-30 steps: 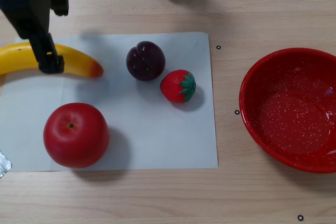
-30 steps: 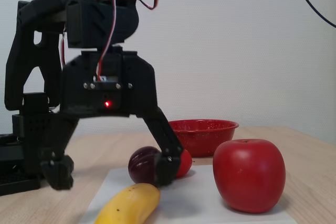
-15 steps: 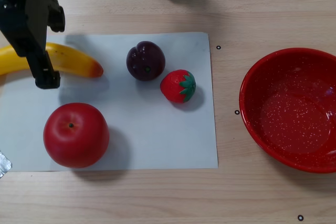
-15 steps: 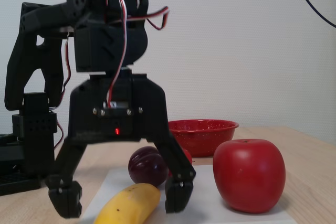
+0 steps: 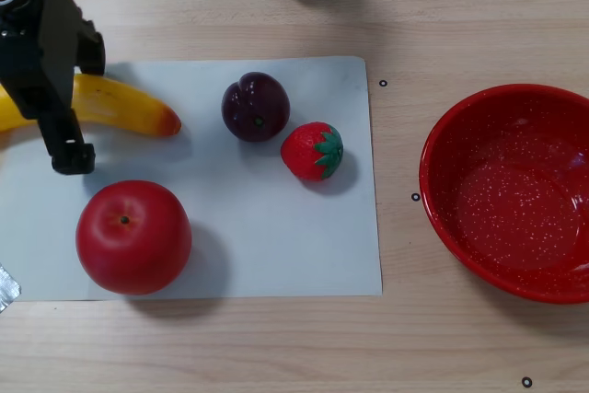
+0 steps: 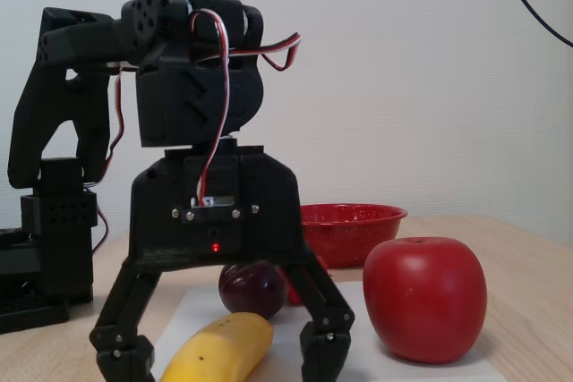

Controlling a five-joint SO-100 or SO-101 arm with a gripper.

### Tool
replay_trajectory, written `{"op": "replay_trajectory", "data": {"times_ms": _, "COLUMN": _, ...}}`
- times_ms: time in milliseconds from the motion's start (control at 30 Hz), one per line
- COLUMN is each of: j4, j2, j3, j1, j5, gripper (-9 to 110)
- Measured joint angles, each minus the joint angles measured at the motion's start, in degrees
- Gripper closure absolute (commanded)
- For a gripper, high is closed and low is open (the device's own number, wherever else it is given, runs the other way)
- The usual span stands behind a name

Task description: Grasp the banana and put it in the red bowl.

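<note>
nearest the fixed view, my gripper (image 6: 224, 357) hangs wide, a finger on either side of the banana (image 6: 219, 349), which lies on the white sheet (image 5: 276, 218) at far left. nothing is gripped or lifted yet. the red bowl (image 5: 442, 181) waits empty, well apart at right in the other view.

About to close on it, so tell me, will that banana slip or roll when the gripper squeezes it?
The banana looks glossy and hard, so it may slide between the fingers of the open gripper. Its curve probably keeps it from rolling far on the paper sheet. It seems stiff, unlikely to bend.
</note>
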Motion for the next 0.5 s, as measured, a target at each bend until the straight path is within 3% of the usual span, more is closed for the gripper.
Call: {"op": "replay_trajectory", "data": {"times_ms": 500, "j4": 0.0, "j2": -0.1, "j3": 0.0, "j1": 0.0, "j5": -0.1, "gripper": 59}}
